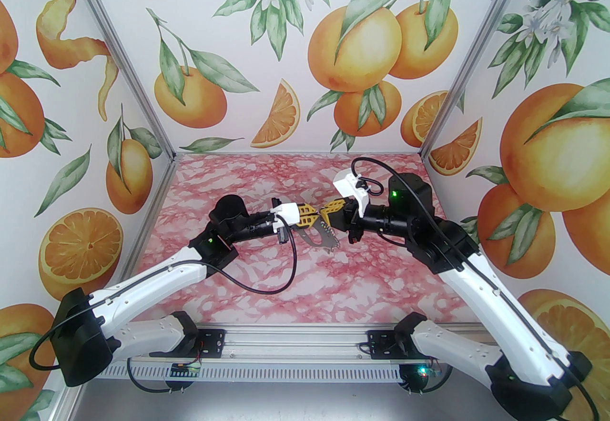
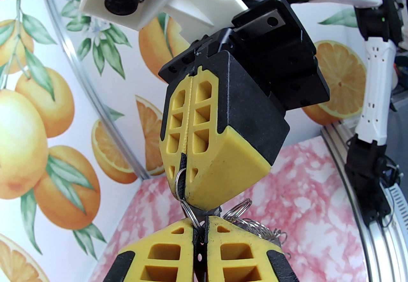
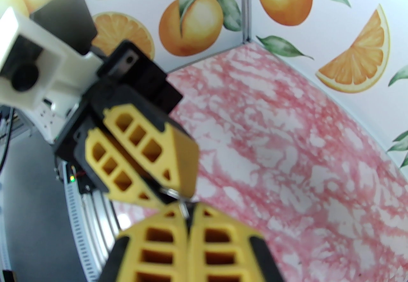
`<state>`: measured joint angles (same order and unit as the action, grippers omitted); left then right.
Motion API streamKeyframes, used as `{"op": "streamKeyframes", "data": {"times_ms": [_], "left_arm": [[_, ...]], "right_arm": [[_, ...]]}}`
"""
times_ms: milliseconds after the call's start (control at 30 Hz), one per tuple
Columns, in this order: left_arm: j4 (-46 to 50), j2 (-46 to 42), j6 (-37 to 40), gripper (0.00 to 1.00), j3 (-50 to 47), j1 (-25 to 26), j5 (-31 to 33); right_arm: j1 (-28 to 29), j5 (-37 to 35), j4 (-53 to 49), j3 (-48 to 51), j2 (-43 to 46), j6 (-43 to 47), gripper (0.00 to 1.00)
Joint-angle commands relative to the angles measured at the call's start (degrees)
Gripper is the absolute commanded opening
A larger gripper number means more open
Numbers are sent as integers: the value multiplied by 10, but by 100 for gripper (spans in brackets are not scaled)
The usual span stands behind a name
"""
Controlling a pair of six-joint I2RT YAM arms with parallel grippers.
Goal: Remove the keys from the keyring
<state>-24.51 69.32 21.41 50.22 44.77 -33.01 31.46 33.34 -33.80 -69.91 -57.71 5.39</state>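
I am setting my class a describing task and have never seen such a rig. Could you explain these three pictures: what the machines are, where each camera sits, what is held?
These are two white-and-black robot arms bolted at the near edge of a pink marbled table. One picture looks down from above and behind them; the other two come from a camera on each wrist. Each arm ends in a yellow two-finger gripper. The left gripper and the right gripper meet tip to tip above the table, both shut. The left seems to pinch a dark grey oblong metal keyring, from which tiny silvery rings dangle; the right pinches a small silver wire ring.
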Motion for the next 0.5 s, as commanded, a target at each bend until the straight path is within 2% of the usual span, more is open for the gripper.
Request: {"op": "streamKeyframes", "data": {"times_ms": [0, 267, 467], "left_arm": [[-25, 0, -16, 8, -7, -11, 49], [-52, -1, -34, 2, -8, -14, 53], [-71, 2, -45, 0, -7, -13, 68]], "right_arm": [[5, 46, 20, 5, 28, 16, 0], [11, 47, 8, 6, 38, 48, 0], [27, 20, 4, 16, 53, 76, 0]]}}
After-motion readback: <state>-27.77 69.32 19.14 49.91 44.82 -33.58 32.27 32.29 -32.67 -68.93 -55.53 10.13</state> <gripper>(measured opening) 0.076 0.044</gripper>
